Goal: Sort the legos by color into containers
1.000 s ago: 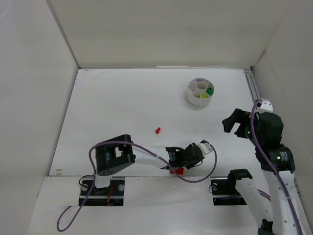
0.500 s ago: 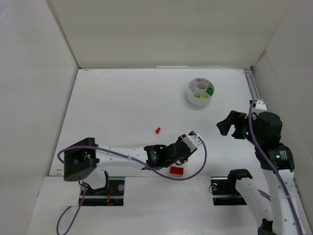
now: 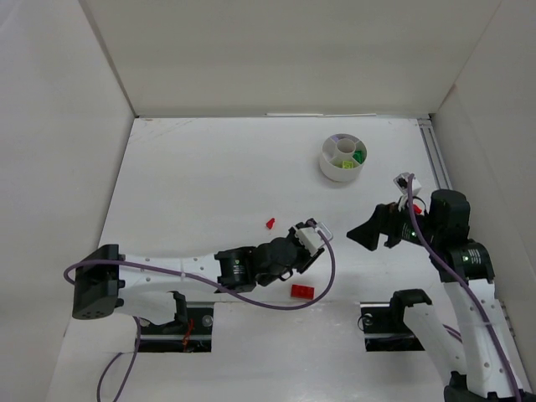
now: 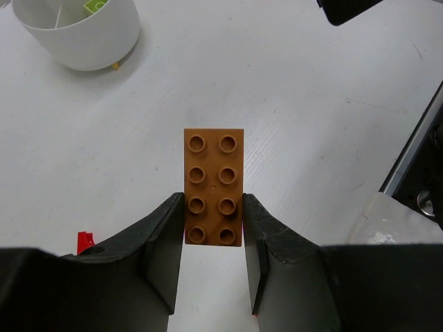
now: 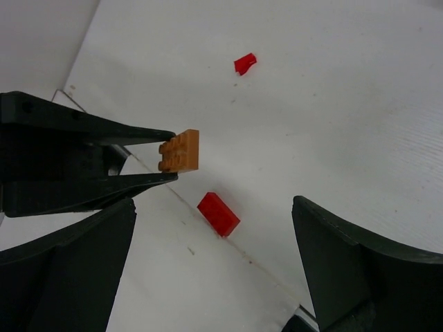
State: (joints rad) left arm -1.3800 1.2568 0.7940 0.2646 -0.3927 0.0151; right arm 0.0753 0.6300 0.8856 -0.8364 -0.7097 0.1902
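Left wrist view: the left gripper (image 4: 212, 211) has its jaws clamped on an orange-brown brick (image 4: 214, 166), well apart from the white dish (image 4: 86, 48). The right gripper (image 5: 213, 207) has its jaws spread wide, holding nothing.

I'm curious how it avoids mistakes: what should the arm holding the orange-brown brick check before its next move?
1. Grip: left gripper is shut on the orange-brown eight-stud plastic brick, squarely by its long sides: ok.
2. Right gripper open and empty: ok.
3. Way to the round white plastic dish free of the right gripper: cannot tell.
4. Free compartment for this colour: cannot tell; only purple, green and yellow-green pieces show.
5. Red plastic bricks, one larger and one smaller, lie apart from both grippers: ok.
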